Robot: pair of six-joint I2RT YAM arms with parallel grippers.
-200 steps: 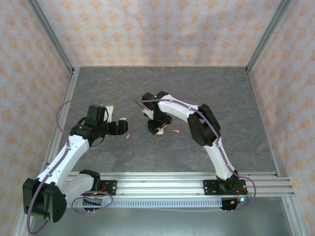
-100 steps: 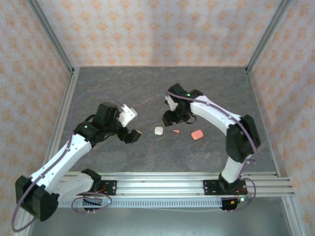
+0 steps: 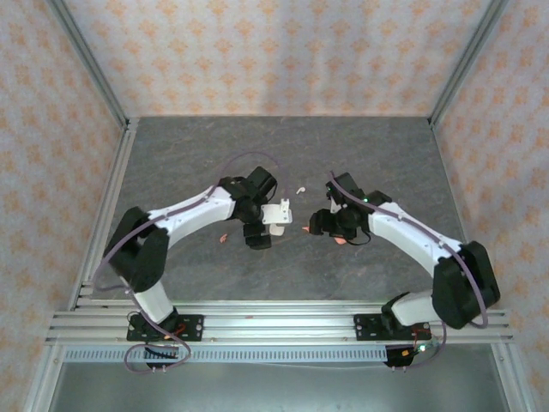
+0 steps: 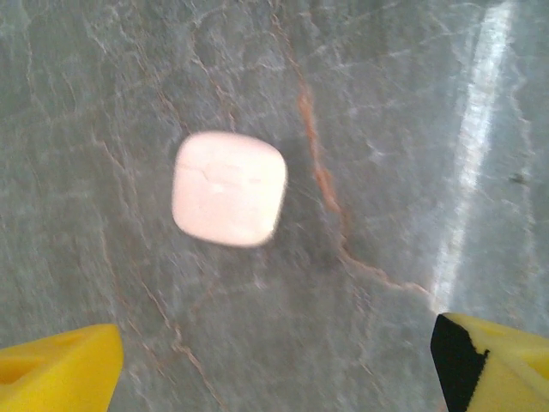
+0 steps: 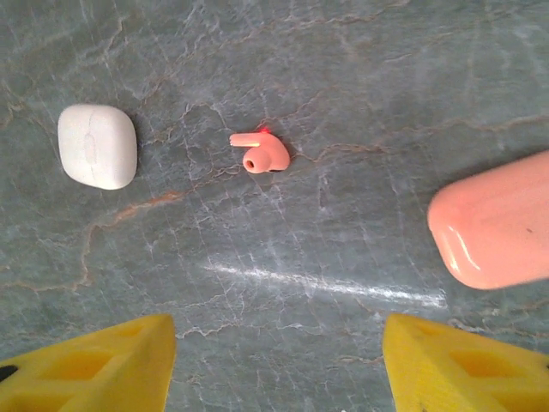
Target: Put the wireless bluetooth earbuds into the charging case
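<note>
Salmon-pink earbud (image 5: 262, 153) lies between white case (image 5: 97, 146) and pink case (image 5: 497, 223).

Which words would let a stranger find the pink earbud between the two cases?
On the grey marbled table, look between the white case and the salmon-pink case. The pink earbud lies there, touching neither: far smaller than both, with a short stem.
</note>
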